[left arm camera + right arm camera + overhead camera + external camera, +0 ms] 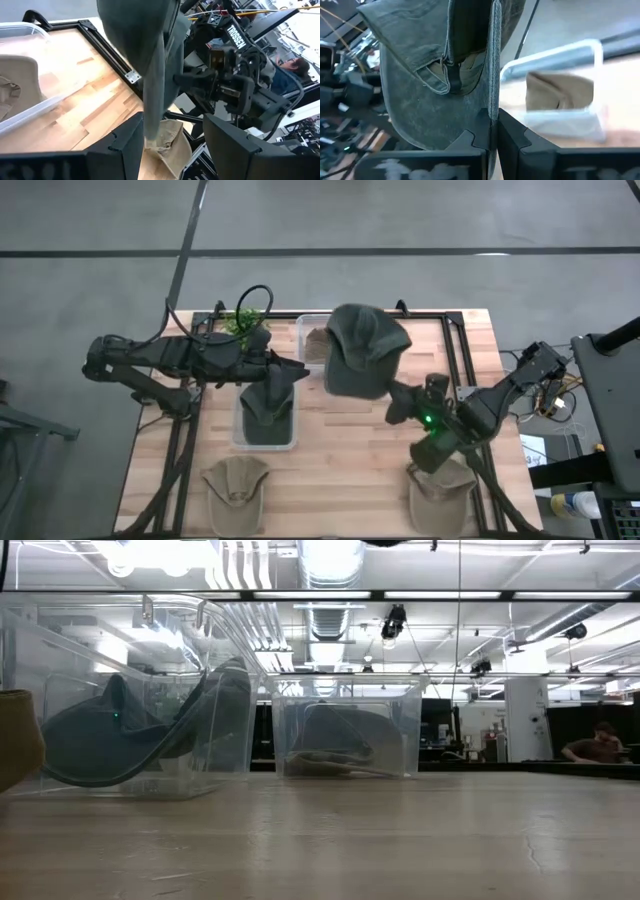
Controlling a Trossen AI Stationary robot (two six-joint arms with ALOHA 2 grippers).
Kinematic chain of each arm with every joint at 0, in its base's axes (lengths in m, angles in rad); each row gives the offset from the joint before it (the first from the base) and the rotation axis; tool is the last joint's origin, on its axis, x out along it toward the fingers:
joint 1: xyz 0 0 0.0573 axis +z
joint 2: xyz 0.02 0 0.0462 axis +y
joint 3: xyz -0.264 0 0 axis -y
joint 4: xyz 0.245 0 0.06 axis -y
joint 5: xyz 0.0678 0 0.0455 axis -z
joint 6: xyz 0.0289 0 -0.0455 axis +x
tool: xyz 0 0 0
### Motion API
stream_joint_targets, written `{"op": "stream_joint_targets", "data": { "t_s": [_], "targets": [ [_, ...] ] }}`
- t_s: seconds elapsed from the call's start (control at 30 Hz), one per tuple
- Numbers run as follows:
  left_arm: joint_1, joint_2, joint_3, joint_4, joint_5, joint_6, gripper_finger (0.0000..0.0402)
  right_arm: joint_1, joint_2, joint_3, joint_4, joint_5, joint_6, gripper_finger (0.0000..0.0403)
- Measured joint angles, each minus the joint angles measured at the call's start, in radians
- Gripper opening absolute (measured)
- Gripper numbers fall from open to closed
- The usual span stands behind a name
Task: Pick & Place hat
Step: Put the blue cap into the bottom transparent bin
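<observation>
The right gripper (398,402) is clamped on a grey-green hat (362,348), its two fingers (481,131) pressed together on the fabric's edge, as the right wrist view shows. In the high view the hat hangs in the air above the worktop (350,470), at about 12 o'clock from the table's centre, partly over the far clear bin (306,328), which holds a tan hat (560,91). The right arm reaches in from about 4 o'clock.

The left gripper (283,372) sits over the near clear bin (240,438), at about 9 o'clock from the held hat. A dark hat (268,408) lies in that bin just beneath it. In the left wrist view the fingers (125,145) stand apart with nothing between them, and the raised hat hangs beyond them.

Two more tan hats rest on the worktop's near edge: one at about 7 o'clock (235,482), the other at about 5 o'clock (440,488), under the right arm. In the low view both bins stand side by side, the dark hat curled inside the nearer one (140,745)
</observation>
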Motion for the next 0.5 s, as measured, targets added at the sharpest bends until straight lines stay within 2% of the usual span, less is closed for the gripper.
{"op": "stream_joint_targets", "data": {
  "t_s": [0.17,0.4,0.5],
  "targets": [
    [0.000,0.000,0.000,0.000,-0.020,0.019,0.0195,-0.064,0.011,0.077,0.032,0.004,-0.155,0.0011],
    [0.000,0.010,0.000,0.002,-0.097,0.082,0.0195,-0.100,0.012,0.107,0.308,-0.004,-0.488,0.0012],
    [0.000,0.020,0.000,0.011,-0.099,0.085,0.0195,-0.109,0.012,0.105,0.419,-0.004,-0.597,0.0012]
  ]
}}
